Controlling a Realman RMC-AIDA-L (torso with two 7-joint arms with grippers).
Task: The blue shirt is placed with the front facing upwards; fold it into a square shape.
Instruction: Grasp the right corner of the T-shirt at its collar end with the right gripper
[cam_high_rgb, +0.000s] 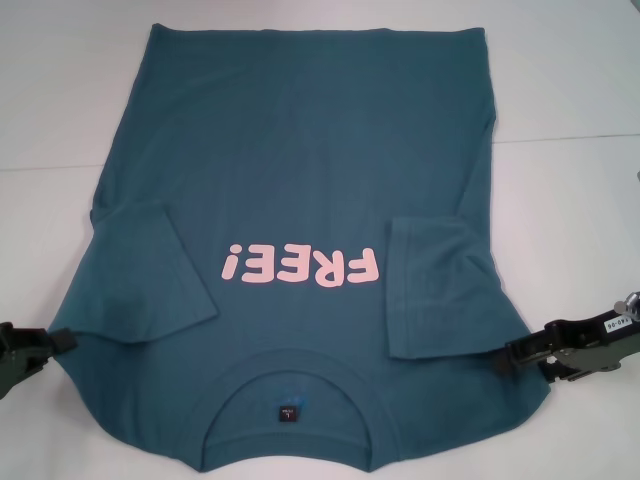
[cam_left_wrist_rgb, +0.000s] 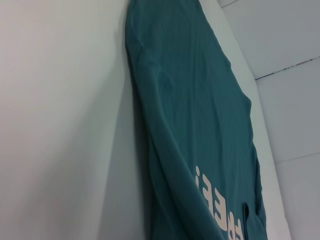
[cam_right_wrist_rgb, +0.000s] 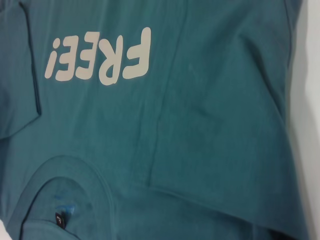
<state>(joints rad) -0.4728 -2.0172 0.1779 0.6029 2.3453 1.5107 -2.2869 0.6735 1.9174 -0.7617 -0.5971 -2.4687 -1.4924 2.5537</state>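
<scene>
With the left fingers pressed together, though whether the right fingers are spread or pressed together cannot be told, the left gripper (cam_high_rgb: 62, 340) and right gripper (cam_high_rgb: 508, 357) reach level to the near shoulders of the blue shirt (cam_high_rgb: 310, 180). Soft cotton lies front-up on the white desk (cam_high_rgb: 60, 120), sleeves folded inward, collar nearest.

1. "FREE!" in pale pink block letters sits on the chest of the blue shirt (cam_high_rgb: 300, 150), and in the head view it reads upside down.
2. The right wrist view shows the same "FREE!" print (cam_right_wrist_rgb: 100, 56) in full, again inverted.
3. The left wrist view catches only part of the word, at the picture's lower edge.
4. The small dark label (cam_high_rgb: 288, 411) inside the collar carries a mark too small to read.
5. A white tag (cam_high_rgb: 621, 322) on the right arm has characters that cannot be read with any certainty.
</scene>
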